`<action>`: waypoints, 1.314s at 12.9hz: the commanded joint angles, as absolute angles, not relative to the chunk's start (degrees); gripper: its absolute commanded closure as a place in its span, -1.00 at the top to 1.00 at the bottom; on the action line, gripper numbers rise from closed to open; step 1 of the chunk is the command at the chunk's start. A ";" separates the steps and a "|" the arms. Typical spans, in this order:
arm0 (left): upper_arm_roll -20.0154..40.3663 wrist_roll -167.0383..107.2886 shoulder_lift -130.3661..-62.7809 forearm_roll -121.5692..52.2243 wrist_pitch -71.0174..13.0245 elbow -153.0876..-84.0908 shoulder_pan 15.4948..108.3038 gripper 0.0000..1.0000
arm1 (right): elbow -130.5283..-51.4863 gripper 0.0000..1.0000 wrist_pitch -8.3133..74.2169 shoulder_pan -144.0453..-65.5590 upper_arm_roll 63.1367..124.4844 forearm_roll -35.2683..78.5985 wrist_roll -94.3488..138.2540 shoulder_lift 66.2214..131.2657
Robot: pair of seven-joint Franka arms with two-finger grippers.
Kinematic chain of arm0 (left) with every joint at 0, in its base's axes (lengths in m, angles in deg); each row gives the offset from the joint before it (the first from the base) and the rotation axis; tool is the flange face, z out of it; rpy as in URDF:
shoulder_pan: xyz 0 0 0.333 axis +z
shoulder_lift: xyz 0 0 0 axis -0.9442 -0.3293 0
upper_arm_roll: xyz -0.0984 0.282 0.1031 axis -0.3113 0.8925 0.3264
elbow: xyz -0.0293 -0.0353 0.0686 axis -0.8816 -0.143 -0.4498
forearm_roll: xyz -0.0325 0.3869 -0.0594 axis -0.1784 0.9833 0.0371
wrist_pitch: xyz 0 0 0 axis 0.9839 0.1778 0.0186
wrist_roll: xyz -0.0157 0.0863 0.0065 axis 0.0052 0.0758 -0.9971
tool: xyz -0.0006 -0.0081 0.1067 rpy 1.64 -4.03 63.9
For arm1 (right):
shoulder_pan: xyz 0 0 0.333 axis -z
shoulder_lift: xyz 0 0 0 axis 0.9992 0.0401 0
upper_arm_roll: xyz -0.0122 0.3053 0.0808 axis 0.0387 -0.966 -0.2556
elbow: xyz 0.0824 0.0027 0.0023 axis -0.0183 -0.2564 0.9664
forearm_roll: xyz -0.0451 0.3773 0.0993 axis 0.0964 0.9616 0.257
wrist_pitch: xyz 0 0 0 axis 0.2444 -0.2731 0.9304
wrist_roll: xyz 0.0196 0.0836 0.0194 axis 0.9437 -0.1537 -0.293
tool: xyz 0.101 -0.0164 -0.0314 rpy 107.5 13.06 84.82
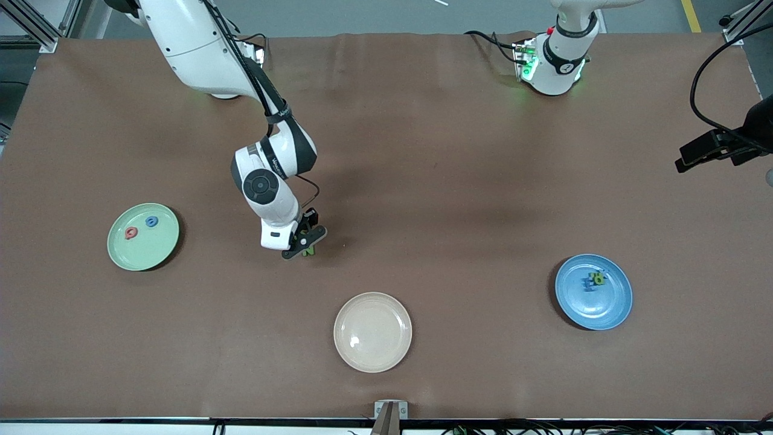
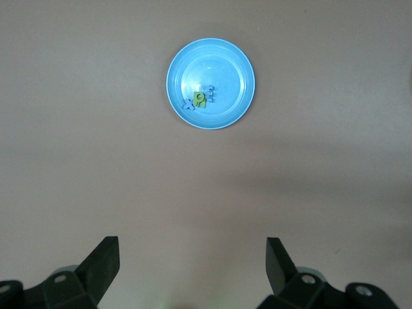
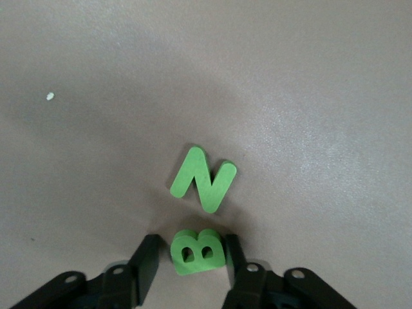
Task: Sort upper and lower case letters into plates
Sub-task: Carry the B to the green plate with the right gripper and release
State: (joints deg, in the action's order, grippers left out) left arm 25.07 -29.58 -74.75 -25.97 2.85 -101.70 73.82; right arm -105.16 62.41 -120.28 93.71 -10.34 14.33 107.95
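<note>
Right gripper (image 3: 188, 267): you see its fingers closing on the green B (image 3: 197, 252), low on the worktop (image 1: 459, 199); green N (image 3: 203, 178) just beside
Left gripper (image 2: 193, 264): you see fingers spread, holding nothing, off to the side of the blue plate (image 2: 238, 64); arm waits

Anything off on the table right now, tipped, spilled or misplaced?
Nothing stands out. Right gripper is closing on the green B beside the green N, both flat on the table. Letters sit inside the mint plate and blue plate; the beige plate is upright.
</note>
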 commanded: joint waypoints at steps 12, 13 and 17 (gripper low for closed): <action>26.13 -30.79 -73.14 -25.59 -2.01 -104.83 72.53 1.00 | -106.33 -0.53 34.58 -91.08 94.16 -10.87 -14.02 90.31; 26.13 -30.61 -73.24 -25.59 -2.01 -104.57 72.36 1.00 | -107.20 -0.53 35.27 -88.17 94.16 -11.31 -15.97 90.57; 26.22 -30.61 -74.20 -25.68 -2.01 -102.20 72.79 1.00 | -112.74 -0.53 43.44 -81.83 94.07 -12.45 -17.66 90.75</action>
State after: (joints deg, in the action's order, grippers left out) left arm 25.74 -29.96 -73.52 -25.97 -2.08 -103.86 72.94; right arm -109.90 40.17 -83.77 95.57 -11.45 -17.76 91.48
